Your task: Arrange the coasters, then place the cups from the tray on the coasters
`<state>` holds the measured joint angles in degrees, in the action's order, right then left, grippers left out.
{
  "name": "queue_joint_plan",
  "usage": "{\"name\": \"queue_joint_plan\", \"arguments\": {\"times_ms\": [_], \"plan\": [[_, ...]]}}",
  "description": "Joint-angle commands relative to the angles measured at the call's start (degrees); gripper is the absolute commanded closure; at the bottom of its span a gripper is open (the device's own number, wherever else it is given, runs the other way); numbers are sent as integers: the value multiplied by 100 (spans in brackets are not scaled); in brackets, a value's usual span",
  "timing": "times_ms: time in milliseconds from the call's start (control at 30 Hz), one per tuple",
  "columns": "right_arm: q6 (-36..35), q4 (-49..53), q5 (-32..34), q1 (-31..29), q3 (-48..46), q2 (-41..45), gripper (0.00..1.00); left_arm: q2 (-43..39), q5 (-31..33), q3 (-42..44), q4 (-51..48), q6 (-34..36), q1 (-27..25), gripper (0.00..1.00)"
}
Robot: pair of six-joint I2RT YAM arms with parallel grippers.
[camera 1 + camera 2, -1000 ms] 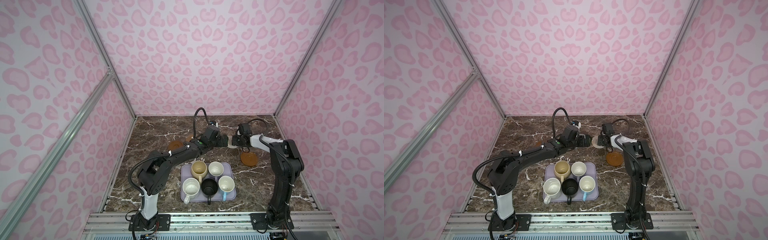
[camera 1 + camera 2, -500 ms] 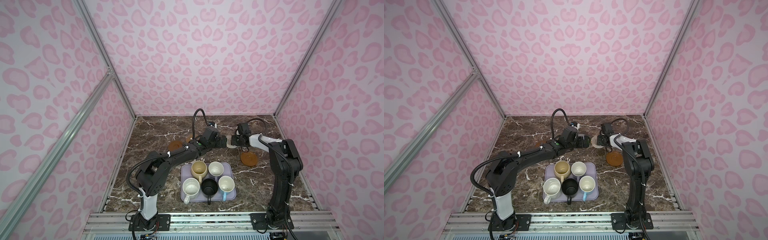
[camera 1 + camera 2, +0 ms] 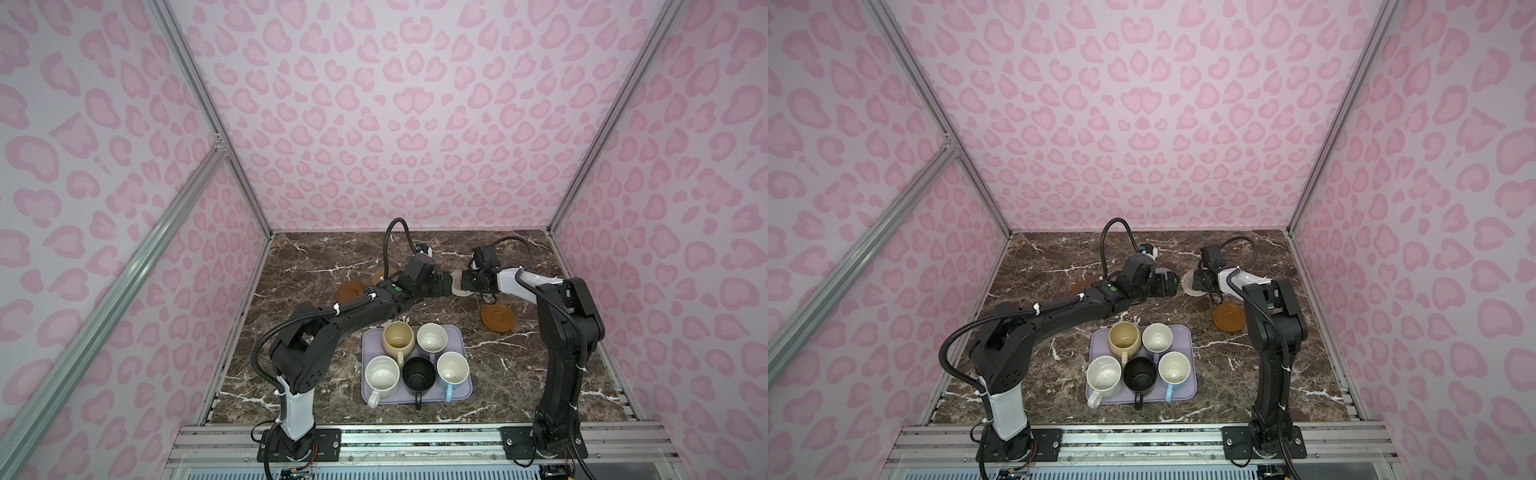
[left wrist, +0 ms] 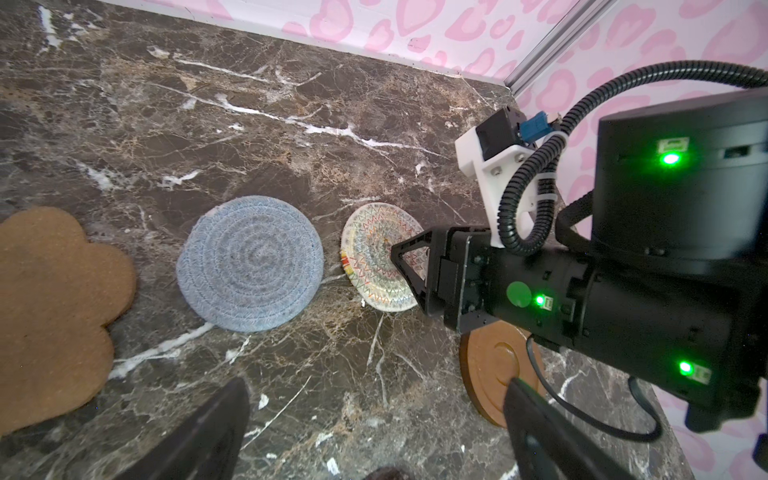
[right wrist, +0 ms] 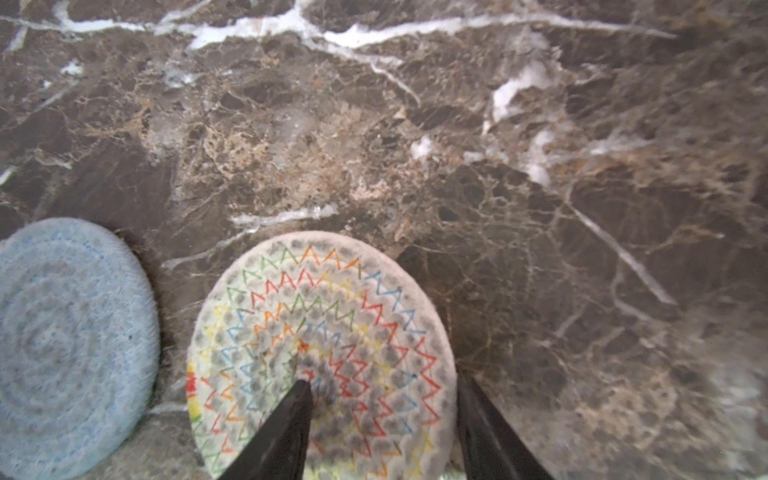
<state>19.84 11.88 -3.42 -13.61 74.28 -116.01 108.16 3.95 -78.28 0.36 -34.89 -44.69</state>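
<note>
Five coasters [image 3: 497,318] lie toward the far edge of the bench [image 3: 332,266]; five cups [image 3: 398,337] stand on one tray [image 3: 457,334]. Left gripper [image 4: 378,384]: released, blue coaster [image 4: 249,264] ahead. Right gripper [image 5: 382,382] straddles the rim of the beige coaster [image 5: 332,299]; grip indeterminate.

Walls: pale pink panels [image 3: 395,104] printed with darker pink leopard-style blotches close in three sides.
Frame: silver aluminium posts [image 3: 614,120] run up the back corners; a diagonal brace [image 3: 135,272] crosses the left-hand side.
Counter: the counter [image 3: 332,257] is a dark brown marble-look slab, veined white and tan.
Front edge: a ribbed metal rail [image 3: 415,442] spans the width.
Light: even and soft, with faint shadows.
</note>
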Motion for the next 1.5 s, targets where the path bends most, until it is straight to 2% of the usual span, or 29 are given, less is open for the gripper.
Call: {"name": "queue_joint_plan", "arguments": {"times_ms": [0,200,433,500,533,767,900,1033,1233,1467], "plan": [[25,336,9,-10,13,4,41,-111,58,32,124,-44,9,3],[-50,691,113,-36,362,248,29,-231,89,85,114,-26,14,3],[18,904,338,-141,15,1130,20,-792,-17,531,100,57,-3,3],[63,1032,402,-170,-119,1434,3,-1048,-143,694,130,70,-30,3],[81,1078,433,-194,-183,1568,2,-1149,-232,744,135,79,-49,3],[247,1310,407,-391,-890,2633,1,-1740,-485,993,47,207,-470,3],[274,1490,499,-457,-1425,3185,2,-1890,-851,1225,292,66,-636,3],[301,1633,583,-455,-1946,3576,2,-1833,-953,1245,241,-31,-776,3],[360,1577,654,-383,-2493,3780,3,-1557,-1157,1078,205,-68,-981,3],[315,1317,420,-145,-2558,3338,13,-1232,-1030,716,-121,44,-1042,3]]}}
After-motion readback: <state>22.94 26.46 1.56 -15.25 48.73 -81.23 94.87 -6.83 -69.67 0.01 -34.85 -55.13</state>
